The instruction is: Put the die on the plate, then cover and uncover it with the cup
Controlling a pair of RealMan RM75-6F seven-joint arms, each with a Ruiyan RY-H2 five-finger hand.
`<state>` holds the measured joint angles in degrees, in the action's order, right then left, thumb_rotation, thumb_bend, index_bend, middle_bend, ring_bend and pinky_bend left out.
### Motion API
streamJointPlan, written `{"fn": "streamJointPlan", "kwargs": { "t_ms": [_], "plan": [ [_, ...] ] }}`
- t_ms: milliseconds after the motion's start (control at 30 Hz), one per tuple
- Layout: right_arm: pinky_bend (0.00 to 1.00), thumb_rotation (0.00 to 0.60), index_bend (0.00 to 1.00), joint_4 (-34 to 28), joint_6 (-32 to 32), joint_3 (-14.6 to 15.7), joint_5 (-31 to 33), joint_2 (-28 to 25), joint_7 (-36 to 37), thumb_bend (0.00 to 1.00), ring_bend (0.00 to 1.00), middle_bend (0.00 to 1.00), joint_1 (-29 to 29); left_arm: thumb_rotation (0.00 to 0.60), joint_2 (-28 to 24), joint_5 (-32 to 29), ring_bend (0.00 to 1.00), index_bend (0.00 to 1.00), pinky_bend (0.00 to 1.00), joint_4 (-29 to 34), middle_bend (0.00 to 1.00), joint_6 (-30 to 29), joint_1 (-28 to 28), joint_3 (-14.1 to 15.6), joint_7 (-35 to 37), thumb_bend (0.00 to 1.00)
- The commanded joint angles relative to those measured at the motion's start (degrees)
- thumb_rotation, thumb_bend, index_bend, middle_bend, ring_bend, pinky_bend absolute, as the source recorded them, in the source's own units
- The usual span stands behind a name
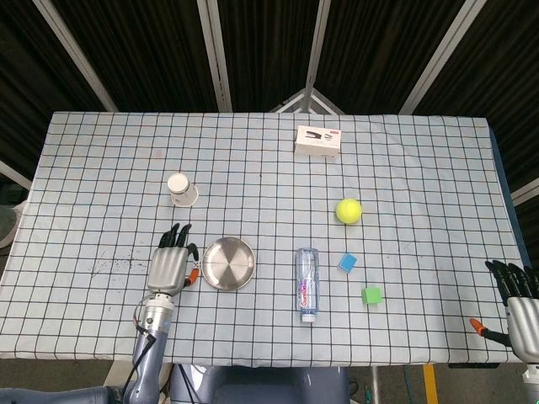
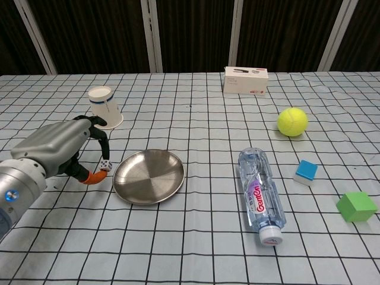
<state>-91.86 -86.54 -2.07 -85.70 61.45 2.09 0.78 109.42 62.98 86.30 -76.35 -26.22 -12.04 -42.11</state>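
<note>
Left hand (image 2: pixel 59 151) pinches the die (image 2: pixel 104 165) between an orange-tipped thumb and a dark finger, held clear of the checked cloth and just beside the left rim of the plate (image 2: pixel 148 176); not yet over it. Right hand (image 1: pixel 522 311) sits at the far right edge of the worktop (image 1: pixel 421 168), well apart from everything; seen from the back only, nothing visibly held, cannot tell how its fingers lie. Paper cup (image 2: pixel 103 107) stands upside down behind the left hand, near the knuckles. Judgement: placing step about half done, cover and uncover untouched. Risks: the pinch looks slight, on a small cube, so a jolt could drop the die short, onto the cloth. Let go from height, it may bounce or skate on the shiny metal and roll off the shallow rim. A low carry could knock the rim and shift the plate. Pulling the arm back or reaching later could tip the light cup. Elsewhere: water bottle (image 2: pixel 259 195) lying on its side right of the plate, blue block (image 2: pixel 306 171), green block (image 2: pixel 356 206), tennis ball (image 2: pixel 292 122), white box (image 2: pixel 246 79) at the back. None of these stands between die and plate.
</note>
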Motion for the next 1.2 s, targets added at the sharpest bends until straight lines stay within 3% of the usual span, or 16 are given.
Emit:
{"fn": "streamJointPlan", "kwargs": {
  "t_ms": [33, 567, 667, 833, 933, 1100, 1200],
  "plan": [
    [0.02, 0.600, 0.13, 0.01, 0.02, -0.01, 0.11, 0.00, 0.01, 0.13, 0.10, 0.14, 0.03, 0.600, 1.58, -0.07, 0.00, 0.55, 0.12, -1.47, 0.07, 1.30, -1.57, -0.52, -1.43, 0.50],
    [0.02, 0.600, 0.13, 0.05, 0.07, -0.11, 0.27, -0.05, 0.22, 0.13, 0.10, 0.14, 0.01, 0.600, 8.06, -0.23, 0.00, 0.53, 0.12, -9.11, 0.05, 3.72, -6.14, -1.85, -2.72, 0.50],
    [0.02, 0.600, 0.13, 0.09, 0.20, -0.11, 0.35, -0.02, 0.20, 0.13, 0.10, 0.14, -0.03, 0.600, 8.49, -0.69, 0.00, 0.42, 0.12, -9.73, 0.02, 4.32, -6.48, -1.97, -2.69, 0.45],
    [0.02, 0.600, 0.13, 0.19, 0.14, -0.14, 0.46, -0.01, 0.15, 0.13, 0.10, 0.14, 0.03, 0.600, 8.25, -1.11, 0.00, 0.18, 0.12, -9.90, 0.00, 5.46, -6.90, -1.64, -2.84, 0.21],
    [0.02, 0.600, 0.13, 0.23, 0.19, -0.18, 0.58, -0.03, 0.14, 0.13, 0.10, 0.14, 0.02, 0.600, 7.36, -0.81, 0.00, 0.04, 0.12, -9.27, 0.00, 6.25, -7.13, -1.04, -2.96, 0.13],
    [0.02, 0.600, 0.13, 0.23, 0.22, -0.14, 0.49, 0.00, 0.09, 0.13, 0.10, 0.14, 0.00, 0.600, 5.13, -0.37, 0.00, 0.00, 0.12, -6.18, 0.00, 7.14, -7.27, -0.95, -2.02, 0.12],
    [0.02, 0.600, 0.13, 0.09, -0.02, -0.15, 0.24, -0.04, 0.00, 0.13, 0.10, 0.14, 0.01, 0.600, 3.00, -0.05, 0.00, 0.05, 0.12, -3.39, 0.00, 7.74, -7.45, -0.82, -2.11, 0.12]
  ]
}}
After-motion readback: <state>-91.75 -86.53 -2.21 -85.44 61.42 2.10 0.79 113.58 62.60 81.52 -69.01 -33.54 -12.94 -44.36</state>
